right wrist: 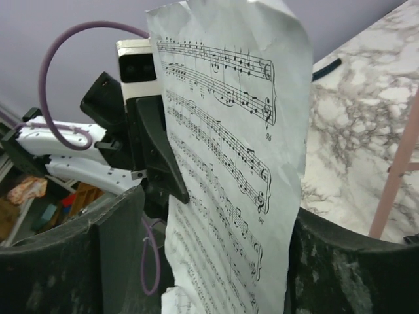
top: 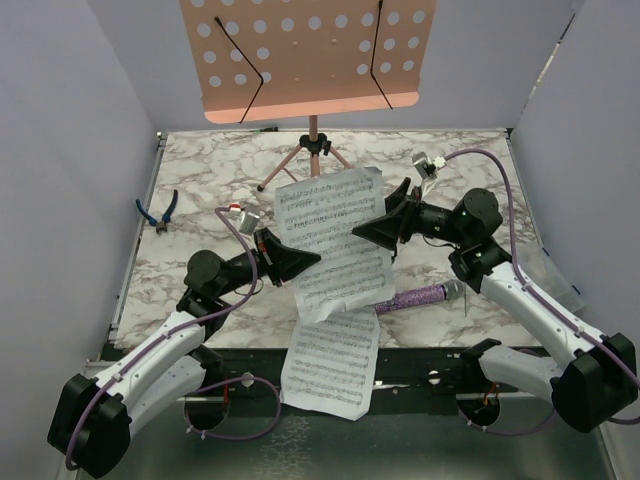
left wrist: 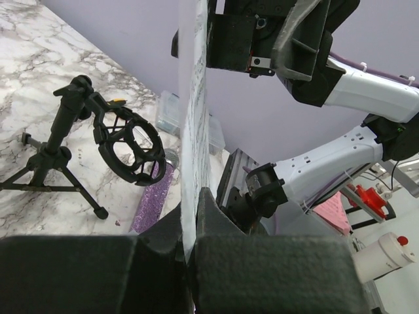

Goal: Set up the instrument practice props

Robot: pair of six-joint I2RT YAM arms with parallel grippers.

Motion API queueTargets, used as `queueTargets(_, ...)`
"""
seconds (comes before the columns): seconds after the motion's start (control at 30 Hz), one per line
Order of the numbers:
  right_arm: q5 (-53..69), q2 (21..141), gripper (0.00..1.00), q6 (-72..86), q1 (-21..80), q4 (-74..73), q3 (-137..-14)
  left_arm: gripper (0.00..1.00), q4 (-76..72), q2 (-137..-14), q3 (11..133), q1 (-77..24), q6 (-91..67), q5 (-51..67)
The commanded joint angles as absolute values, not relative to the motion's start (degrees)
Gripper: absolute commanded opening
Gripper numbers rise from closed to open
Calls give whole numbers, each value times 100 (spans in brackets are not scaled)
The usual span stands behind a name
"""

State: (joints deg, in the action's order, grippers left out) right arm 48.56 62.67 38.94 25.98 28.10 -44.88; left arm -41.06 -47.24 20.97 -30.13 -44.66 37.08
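Sheet-music pages point(top: 335, 225) are pinched in left pincer point(top: 300, 262), before the pink music stand point(top: 310, 60) | right pincer point(top: 368, 232) spread | stand erected; pages unplaced, purple microphone point(top: 420, 297) unmounted

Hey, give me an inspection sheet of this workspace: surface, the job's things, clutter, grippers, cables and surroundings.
Surface: marble-patterned tabletop, no damage seen.
Job's things: pink music stand upright at the back, no pages on it; sheet-music pages held up between the arms, one page draped over the near edge; purple microphone lying flat; black shock-mount standing on its tripod.
Clutter: blue-handled pliers near the left edge.
Grippers: left gripper shut on the sheet-music pages; right gripper open, a finger on either side of the page.
Cables: purple cables run along both arms, no snag seen.
Surroundings: plain lavender walls on three sides.
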Motion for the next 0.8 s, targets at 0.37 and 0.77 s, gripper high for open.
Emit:
queueTargets(0.37,4061,5871,91,3276,2628,1886,-4562,0,-4229,-4590,2037,-3029,-4187,3585)
queueTargets(0.77,4420,6066,91,3484,2628,2211,-4431,0,-4228,-4188,2066,-3032,-3939,3672)
